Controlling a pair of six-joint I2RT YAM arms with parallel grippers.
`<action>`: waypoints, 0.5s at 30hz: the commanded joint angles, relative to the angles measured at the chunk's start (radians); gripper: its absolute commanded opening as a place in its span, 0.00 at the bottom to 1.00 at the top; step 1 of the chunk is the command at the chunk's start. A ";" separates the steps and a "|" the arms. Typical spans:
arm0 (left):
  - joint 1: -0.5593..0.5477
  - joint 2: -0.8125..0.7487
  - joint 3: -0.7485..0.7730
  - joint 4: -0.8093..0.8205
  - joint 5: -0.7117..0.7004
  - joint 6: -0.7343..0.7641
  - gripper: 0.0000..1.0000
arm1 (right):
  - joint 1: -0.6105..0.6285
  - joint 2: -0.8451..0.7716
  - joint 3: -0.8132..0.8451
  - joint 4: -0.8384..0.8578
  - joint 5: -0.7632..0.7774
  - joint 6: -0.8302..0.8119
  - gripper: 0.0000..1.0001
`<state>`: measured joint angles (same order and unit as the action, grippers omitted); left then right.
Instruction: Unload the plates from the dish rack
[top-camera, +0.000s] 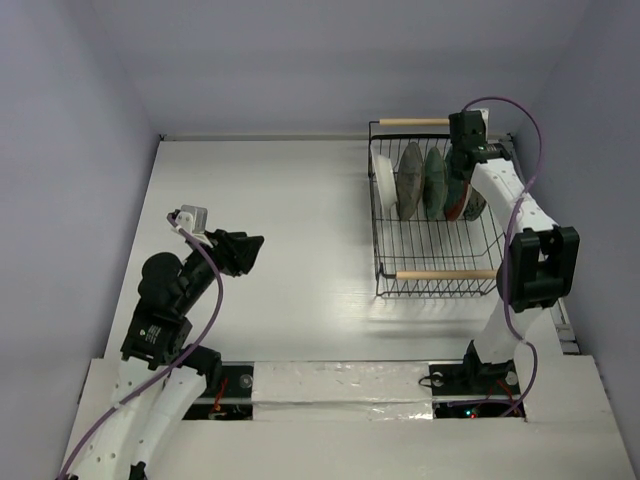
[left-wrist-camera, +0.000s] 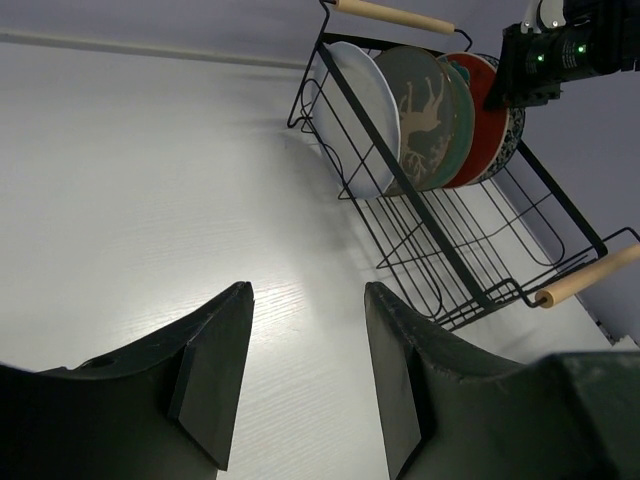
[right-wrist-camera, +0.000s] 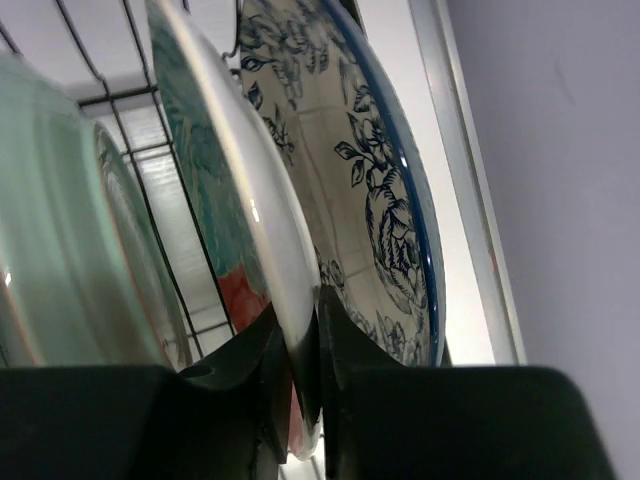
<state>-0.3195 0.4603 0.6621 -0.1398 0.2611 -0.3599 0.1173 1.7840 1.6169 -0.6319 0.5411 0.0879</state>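
Observation:
The black wire dish rack stands at the back right and holds five upright plates: plain white, grey-brown speckled, teal-green, teal-and-red and blue floral. My right gripper reaches down into the rack. In the right wrist view it is shut on the rim of the teal-and-red plate, with the floral plate just right of it. My left gripper is open and empty above the table, left of the rack.
The rack has two wooden rod handles, one far and one near. The right wall stands close to the right of the rack. White table top stretches left of the rack.

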 joint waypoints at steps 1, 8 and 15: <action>-0.006 -0.012 -0.009 0.032 0.000 0.002 0.45 | 0.001 -0.011 0.067 -0.012 0.051 0.019 0.12; -0.006 -0.015 -0.010 0.034 0.001 -0.001 0.46 | 0.033 -0.058 0.124 -0.035 0.111 -0.030 0.03; -0.006 -0.015 -0.012 0.032 -0.005 -0.002 0.46 | 0.071 -0.118 0.161 -0.037 0.189 -0.080 0.00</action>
<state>-0.3195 0.4549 0.6617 -0.1402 0.2600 -0.3603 0.1692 1.7744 1.6878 -0.7376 0.6197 0.0364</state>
